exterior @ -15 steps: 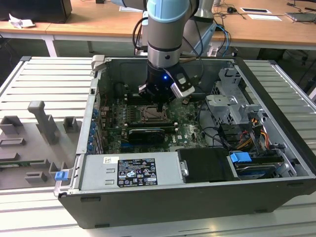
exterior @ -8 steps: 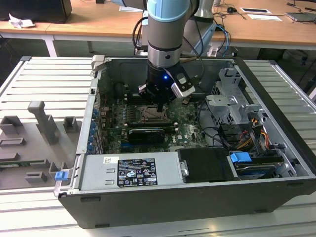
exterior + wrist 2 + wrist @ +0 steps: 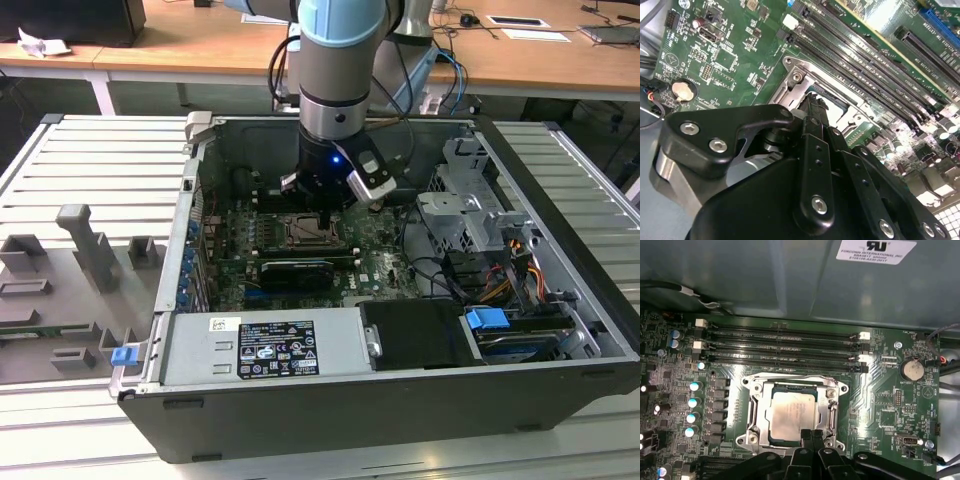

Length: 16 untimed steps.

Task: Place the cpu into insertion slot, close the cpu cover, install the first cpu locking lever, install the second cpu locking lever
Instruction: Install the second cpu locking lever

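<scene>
Over the silver-rimmed square insertion slot, where the pale grey square cpu sat, my black gripper had fingertips together; I judged gentle, level pressure best.

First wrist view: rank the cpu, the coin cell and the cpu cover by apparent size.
1. cpu cover, the frame around the chip.
2. cpu, inside that frame.
3. coin cell, clearly smallest.
All lie on the same board, so nearness hardly matters.

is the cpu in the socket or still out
In. The chip lies flat inside the socket's metal frame on the board, with the gripper at its edge.
</scene>
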Each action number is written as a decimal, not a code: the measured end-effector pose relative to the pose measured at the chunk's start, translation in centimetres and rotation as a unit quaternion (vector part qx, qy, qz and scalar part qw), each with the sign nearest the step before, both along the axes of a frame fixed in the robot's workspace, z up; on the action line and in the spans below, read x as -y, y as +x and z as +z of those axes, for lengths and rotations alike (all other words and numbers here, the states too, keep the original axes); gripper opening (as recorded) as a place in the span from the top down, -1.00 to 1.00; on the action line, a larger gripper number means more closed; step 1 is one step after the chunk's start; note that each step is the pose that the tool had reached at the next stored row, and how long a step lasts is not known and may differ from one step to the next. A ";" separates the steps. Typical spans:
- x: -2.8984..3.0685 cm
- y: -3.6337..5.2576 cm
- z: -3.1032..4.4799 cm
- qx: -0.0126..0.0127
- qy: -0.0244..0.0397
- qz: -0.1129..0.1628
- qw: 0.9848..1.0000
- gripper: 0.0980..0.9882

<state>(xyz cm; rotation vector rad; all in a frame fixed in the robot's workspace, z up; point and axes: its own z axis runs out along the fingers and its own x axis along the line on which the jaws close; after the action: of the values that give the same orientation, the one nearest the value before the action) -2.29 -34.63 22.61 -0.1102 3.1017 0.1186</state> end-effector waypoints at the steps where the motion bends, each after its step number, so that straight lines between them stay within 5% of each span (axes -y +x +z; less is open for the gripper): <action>1: 0.03 0.00 0.00 0.000 0.000 0.000 1.000 0.98; 10: 0.31 0.00 0.51 0.000 0.000 0.000 1.000 0.98; 16: 1.20 0.00 0.85 0.000 0.000 0.000 1.000 0.98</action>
<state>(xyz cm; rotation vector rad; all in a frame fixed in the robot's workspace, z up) -2.29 -35.84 23.46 -0.1102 3.1018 0.1181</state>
